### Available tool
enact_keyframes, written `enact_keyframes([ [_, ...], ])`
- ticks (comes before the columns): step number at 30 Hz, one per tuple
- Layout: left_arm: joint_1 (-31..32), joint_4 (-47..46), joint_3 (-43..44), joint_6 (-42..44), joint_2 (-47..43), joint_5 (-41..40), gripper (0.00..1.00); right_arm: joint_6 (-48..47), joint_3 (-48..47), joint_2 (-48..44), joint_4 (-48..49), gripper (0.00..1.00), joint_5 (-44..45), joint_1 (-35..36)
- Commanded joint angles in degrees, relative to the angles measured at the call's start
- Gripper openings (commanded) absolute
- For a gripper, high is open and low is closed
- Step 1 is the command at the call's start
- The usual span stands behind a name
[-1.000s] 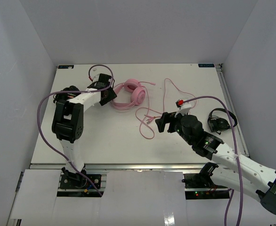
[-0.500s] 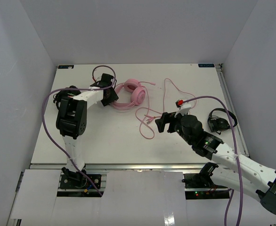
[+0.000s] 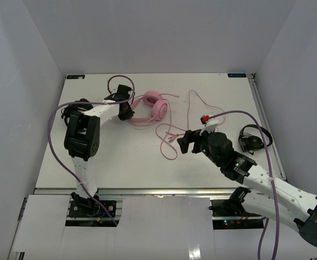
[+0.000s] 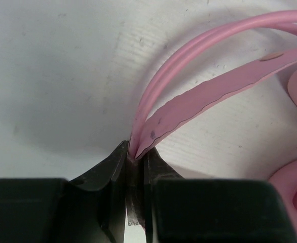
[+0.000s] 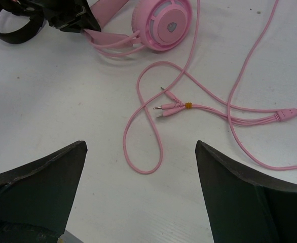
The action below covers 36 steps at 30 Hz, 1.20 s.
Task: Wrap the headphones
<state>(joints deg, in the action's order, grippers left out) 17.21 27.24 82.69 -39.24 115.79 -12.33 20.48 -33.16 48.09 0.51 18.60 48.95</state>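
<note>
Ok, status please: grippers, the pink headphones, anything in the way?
Left gripper shut on the headphones' headband. Right gripper open above loose cable plugs. Black headset close beside the headband.

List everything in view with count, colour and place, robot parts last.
headphones: one, pink, just left of the table centre
headband: one, pink, pinched in the left claw
cable: one, pink, loose loops across the table centre
plugs: three visible, pink, lying free mid-table
black headsets: two, black, one at the right edge, one at the left edge
table: one, white
left claw: one, black, shut on the headband
right claw: one, black, open above the cable loop
</note>
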Motion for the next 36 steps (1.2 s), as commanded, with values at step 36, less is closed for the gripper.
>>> enact_keyframes([
  [36,1.0,10.4,11.2,20.2,-50.1,36.1,0.00,-6.0,6.3,-25.5,12.0,1.00,-30.3,0.4],
])
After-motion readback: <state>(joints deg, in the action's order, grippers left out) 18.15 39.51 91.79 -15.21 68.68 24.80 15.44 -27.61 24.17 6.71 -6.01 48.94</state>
